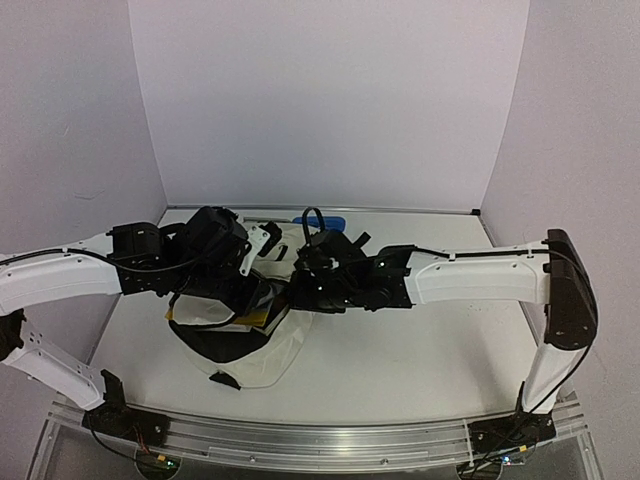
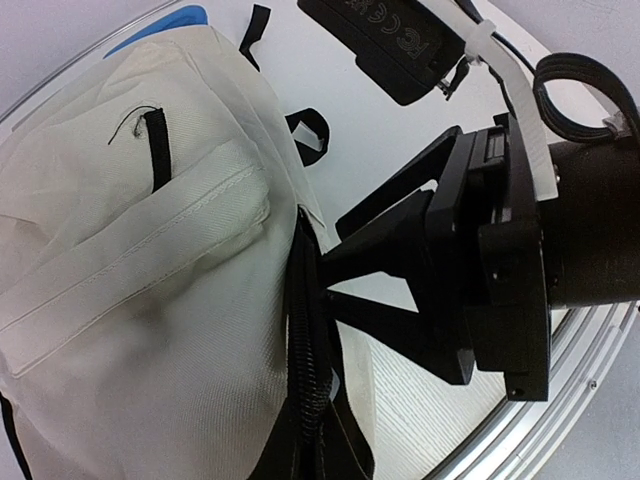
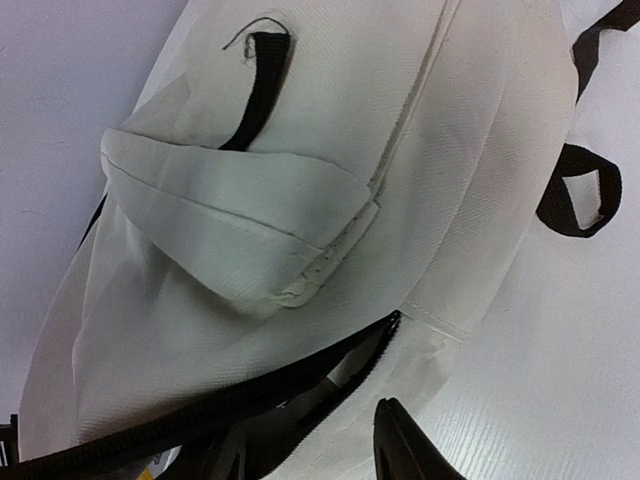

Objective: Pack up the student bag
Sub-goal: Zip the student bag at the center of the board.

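Well, the student bag [image 1: 285, 352] lies open on the table [image 1: 430, 340], something yellow [image 1: 263, 318] inside (zipping remains, I judge). My left gripper [image 1: 248, 272] is closed; my right gripper [image 2: 323, 276] is at the zipper edge [image 2: 305, 335], grip unclear.

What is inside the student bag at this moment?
The open student bag shows dark lining and a small yellow edge. What the yellow thing is, and anything deeper, cannot be seen: the left arm, the right arm and its fabric cover it.

Plain, pale lilac-white walls [image 1: 330, 100] close in a smooth white worktop [image 1: 430, 350] on three sides. A ribbed aluminium rail [image 1: 320, 445] runs along its near edge. The light is soft and even.
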